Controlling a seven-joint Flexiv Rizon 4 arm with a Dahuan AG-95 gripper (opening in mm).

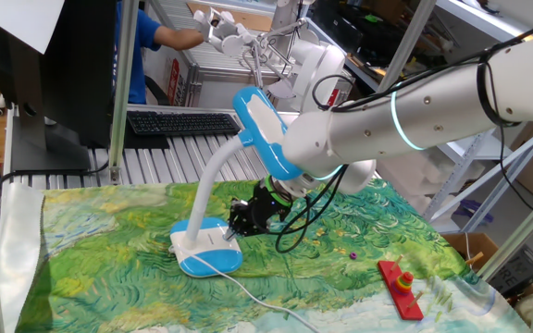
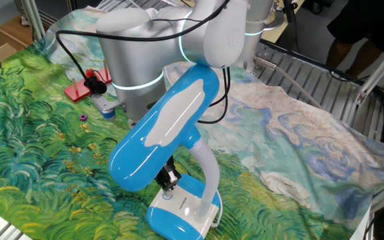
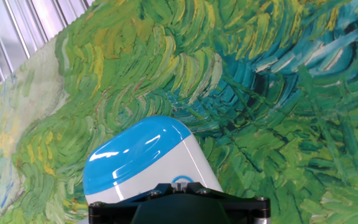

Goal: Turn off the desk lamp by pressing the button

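The desk lamp stands on the painted cloth, with its light-blue and white base and its oblong blue head on a white gooseneck. It also shows in the other fixed view, base under the head. My gripper is low over the base's right end, under the lamp head. In the hand view the base fills the bottom. The fingertips are together, right at the blue-ringed button on the white top plate. Actual contact with the button is hidden by the hand.
A red block toy lies on the cloth to the right, and a small purple piece lies nearer the middle. The lamp's white cord runs toward the front edge. A keyboard and metal rollers lie beyond the cloth.
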